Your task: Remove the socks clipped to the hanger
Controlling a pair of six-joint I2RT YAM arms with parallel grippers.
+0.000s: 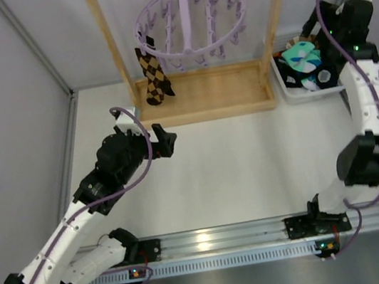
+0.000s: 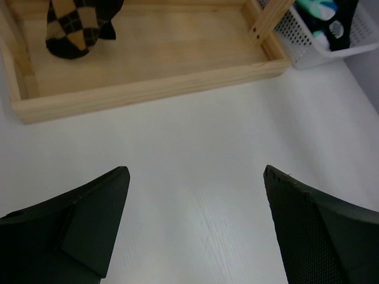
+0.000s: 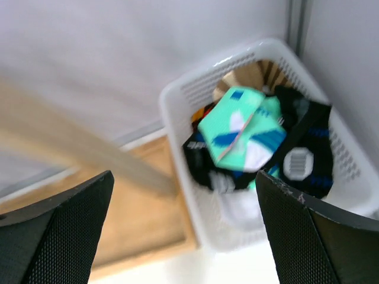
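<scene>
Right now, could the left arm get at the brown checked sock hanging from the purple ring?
Probably yes: the left gripper is open, facing the brown checked sock, with nothing between them but the stand's low wooden rim.

Left end effector [image 2: 195,171] wide open, right end effector [image 3: 183,174] wide open, empty

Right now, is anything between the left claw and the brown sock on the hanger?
Only the wooden stand's low front rail lies between the left gripper and the brown sock; above it looks clear.
</scene>
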